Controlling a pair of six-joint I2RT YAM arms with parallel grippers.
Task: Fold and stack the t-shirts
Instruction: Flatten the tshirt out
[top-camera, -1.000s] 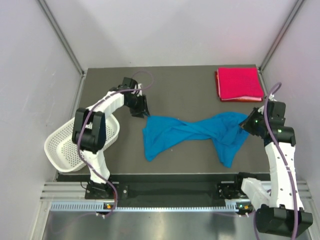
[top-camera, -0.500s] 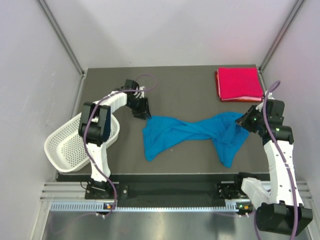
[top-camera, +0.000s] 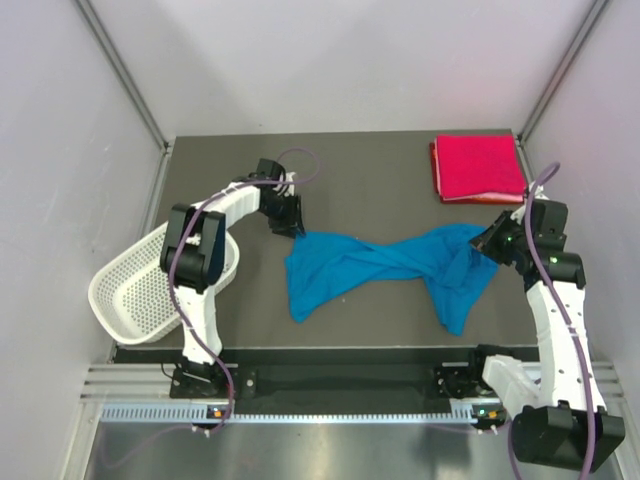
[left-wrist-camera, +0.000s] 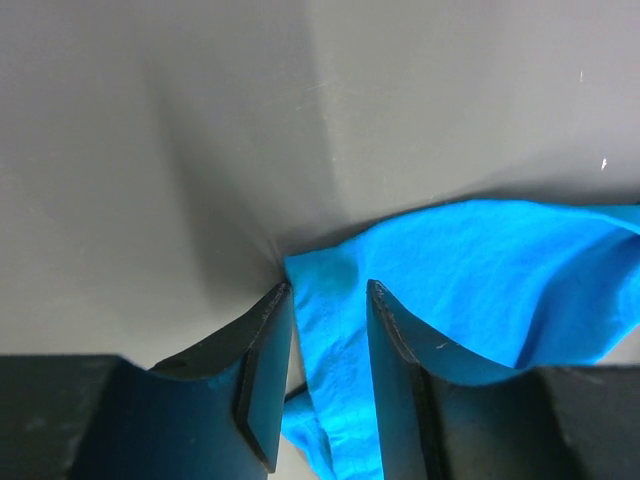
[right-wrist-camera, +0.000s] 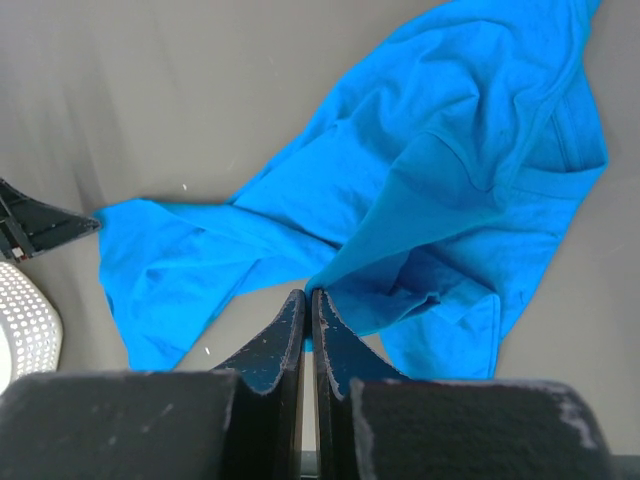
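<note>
Fingers of left gripper (left-wrist-camera: 326, 290) stand narrowly parted astride a corner of blue t-shirt (top-camera: 380, 262), crumpled at centre of table (top-camera: 360, 190). Right gripper (right-wrist-camera: 306, 295) fingers pressed together at its fold; grip unconfirmed.

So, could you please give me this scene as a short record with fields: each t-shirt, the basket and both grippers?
blue t-shirt: unfolded, crumpled and twisted, in the middle of the table
pink-red t-shirt: folded flat on a darker red one, at the far right corner
basket: white mesh, hanging over the table's left edge
left gripper: open, one finger on each side of the blue t-shirt's far left corner
right gripper: shut, seems to pinch a fold at the blue t-shirt's right side
progress: at least two shirts folded, the blue one not yet
</note>
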